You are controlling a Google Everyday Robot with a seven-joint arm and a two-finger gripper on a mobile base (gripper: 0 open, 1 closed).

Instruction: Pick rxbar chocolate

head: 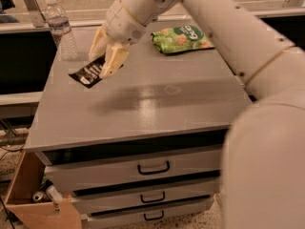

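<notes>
Currently the robot's white arm reaches across a grey metal-topped cabinet table, and its two-finger gripper, with pale yellow fingers, is raised above the table's back left area. The jaws are shut on the end of the rxbar chocolate, a small flat rectangular bar in a dark brown-black wrapper with pale lettering. It is held clear of the tabletop, angled diagonally, most of it poking out to the left of the fingers. The pads already hold the wrapper. To keep the grasp, the fingers should probably stay firmly closed on the bar, since a thin, slick wrapper could slide or pivot out. A clear plastic water bottle stands just behind the bar, and a green snack bag lies well apart to the right.
</notes>
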